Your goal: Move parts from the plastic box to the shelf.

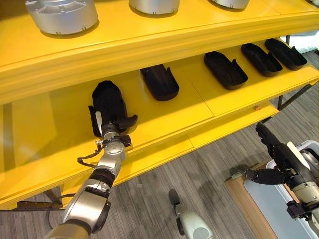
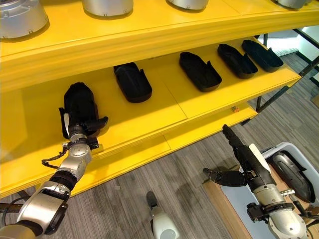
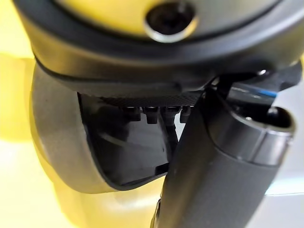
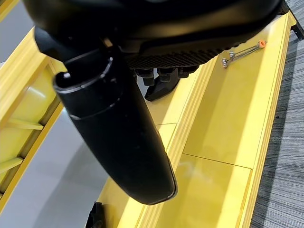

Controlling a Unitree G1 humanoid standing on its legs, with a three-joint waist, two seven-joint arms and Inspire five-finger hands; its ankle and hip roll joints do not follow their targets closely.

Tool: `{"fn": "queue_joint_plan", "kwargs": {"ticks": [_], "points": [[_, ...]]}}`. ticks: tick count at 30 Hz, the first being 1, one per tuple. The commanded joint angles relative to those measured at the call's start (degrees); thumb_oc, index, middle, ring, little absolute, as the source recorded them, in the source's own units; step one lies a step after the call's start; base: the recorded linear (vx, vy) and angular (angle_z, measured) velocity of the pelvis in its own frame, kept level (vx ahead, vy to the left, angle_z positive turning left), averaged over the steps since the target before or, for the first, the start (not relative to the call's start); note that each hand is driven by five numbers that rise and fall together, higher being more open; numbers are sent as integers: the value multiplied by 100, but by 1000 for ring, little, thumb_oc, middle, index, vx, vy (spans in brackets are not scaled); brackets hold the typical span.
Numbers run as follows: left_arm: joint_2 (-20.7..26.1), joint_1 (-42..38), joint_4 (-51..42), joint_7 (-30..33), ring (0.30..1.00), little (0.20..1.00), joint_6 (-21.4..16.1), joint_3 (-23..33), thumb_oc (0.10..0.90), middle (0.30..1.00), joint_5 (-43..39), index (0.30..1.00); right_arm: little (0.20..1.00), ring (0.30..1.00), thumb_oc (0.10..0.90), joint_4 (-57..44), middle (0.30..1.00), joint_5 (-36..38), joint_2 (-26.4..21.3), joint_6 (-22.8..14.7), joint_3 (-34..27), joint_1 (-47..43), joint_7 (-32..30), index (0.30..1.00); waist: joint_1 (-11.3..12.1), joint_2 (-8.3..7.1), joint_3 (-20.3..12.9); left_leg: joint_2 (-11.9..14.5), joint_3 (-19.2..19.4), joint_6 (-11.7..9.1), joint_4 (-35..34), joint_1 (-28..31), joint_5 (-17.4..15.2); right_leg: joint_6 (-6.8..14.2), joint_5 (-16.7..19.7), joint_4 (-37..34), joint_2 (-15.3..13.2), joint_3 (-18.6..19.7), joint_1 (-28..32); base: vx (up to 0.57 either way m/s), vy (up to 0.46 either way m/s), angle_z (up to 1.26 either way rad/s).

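A black shell-shaped part [image 1: 106, 99] lies at the left of the yellow shelf's lower level [image 1: 164, 112]. My left hand [image 1: 113, 130] reaches onto the shelf at the part's near end, thumb standing out to the side. The left wrist view shows the part's curved wall [image 3: 57, 142] with my fingers running into its hollow, hidden there. My right hand [image 2: 249, 159] hovers open over the floor in front of the shelf, fingers straight and holding nothing. Beside it at the lower right stands the plastic box [image 2: 289, 147] with a black part [image 2: 295, 173] inside.
Several more black parts [image 1: 160, 82] [image 1: 225, 69] [image 1: 260, 59] lie in a row along the lower level toward the right. Silver cylinders [image 1: 62, 16] stand on the upper level. A small orange-tipped pin [image 4: 242, 50] lies on the shelf's front ledge. The box rests on a wooden top [image 1: 245, 201].
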Motion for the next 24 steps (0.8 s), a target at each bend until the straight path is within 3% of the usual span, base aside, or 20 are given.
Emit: {"fn": "queue_joint_plan", "kwargs": {"ticks": [1, 24], "points": [[211, -905, -21, 128, 1000, 1000, -532, 539, 900, 1000, -152, 1000, 1000, 1000, 900, -633, 1000, 27, -484, -431, -422, -244, -336, 1000, -74, 11, 139, 896, -57, -384, -28, 52, 906, 613, -245, 564, -418, 490, -211, 0, 0, 0], [437, -1347, -126, 440, 1000, 1000, -769, 721, 900, 1000, -464, 1000, 1000, 1000, 900, -604, 1000, 141, -612, -476, -483, -154, -416, 1000, -141, -42, 34, 922, 7, -384, -41, -12, 943, 613, -196, 544, -353, 541, -374, 2, -4, -2]]}}
